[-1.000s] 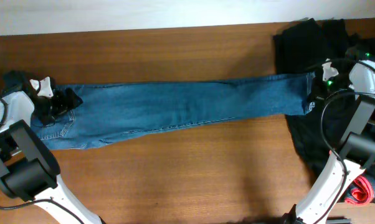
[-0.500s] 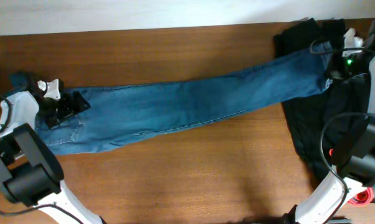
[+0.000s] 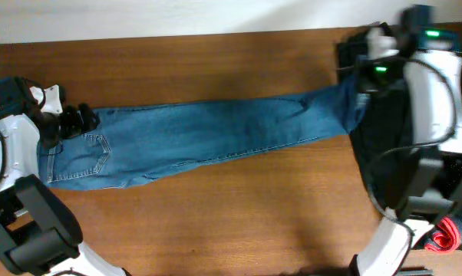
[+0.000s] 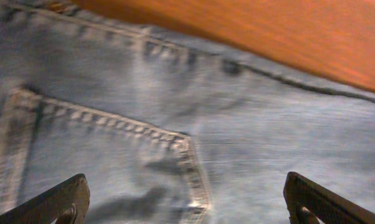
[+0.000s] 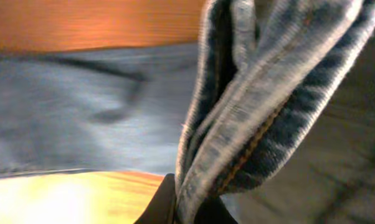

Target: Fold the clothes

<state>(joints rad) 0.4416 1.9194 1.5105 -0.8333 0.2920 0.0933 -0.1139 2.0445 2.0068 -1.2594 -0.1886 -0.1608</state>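
The jeans (image 3: 216,134) are laid across the worktop (image 3: 239,222), hem pinched in the closed right hand (image 3: 361,83). The left hand (image 3: 71,123) is spread wide, empty, over the unpinned waist, which could be dragged askew.

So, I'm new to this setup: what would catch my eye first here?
Long blue jeans lie stretched across the brown table, waist at the left. The right gripper is shut on the leg ends at the far right, beside black clothes; the left gripper hangs open over a back pocket.
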